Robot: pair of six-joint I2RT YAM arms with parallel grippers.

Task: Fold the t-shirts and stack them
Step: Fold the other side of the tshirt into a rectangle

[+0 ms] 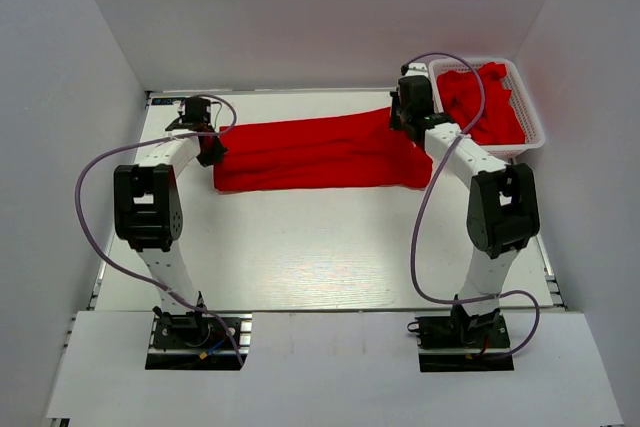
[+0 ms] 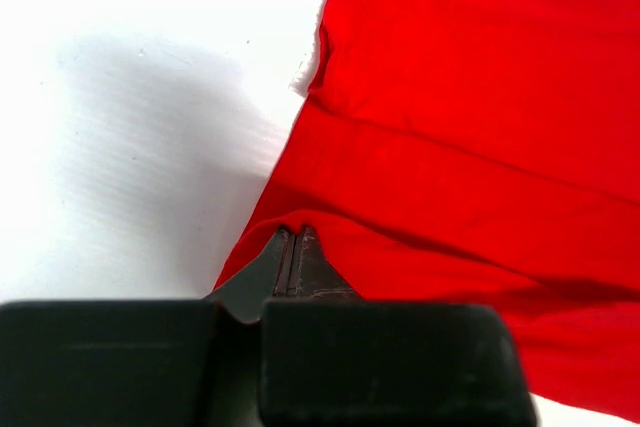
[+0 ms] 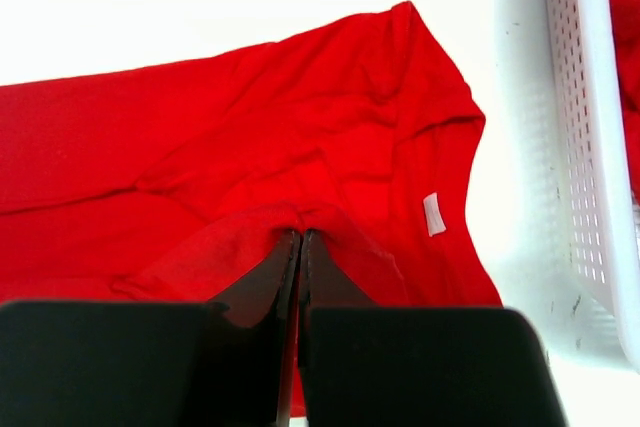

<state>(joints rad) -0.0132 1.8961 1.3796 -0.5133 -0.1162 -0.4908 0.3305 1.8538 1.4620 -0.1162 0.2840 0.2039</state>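
A bright red t-shirt point(image 1: 320, 152) lies stretched across the far half of the table, folded lengthwise. My left gripper point(image 1: 210, 150) is shut on its left end; in the left wrist view the closed gripper point(image 2: 294, 232) pinches the t-shirt's point(image 2: 470, 147) hem. My right gripper point(image 1: 405, 119) is shut on its right end; in the right wrist view the gripper point(image 3: 301, 234) pinches bunched t-shirt cloth point(image 3: 330, 137) near the collar, whose white label point(image 3: 434, 214) shows. More red t-shirts point(image 1: 482, 102) lie piled in the basket.
A white mesh basket point(image 1: 536, 129) stands at the far right corner, close to the right arm; its wall shows in the right wrist view point(image 3: 585, 147). White walls enclose the table on three sides. Bare table point(image 1: 320, 247) lies in front of the shirt.
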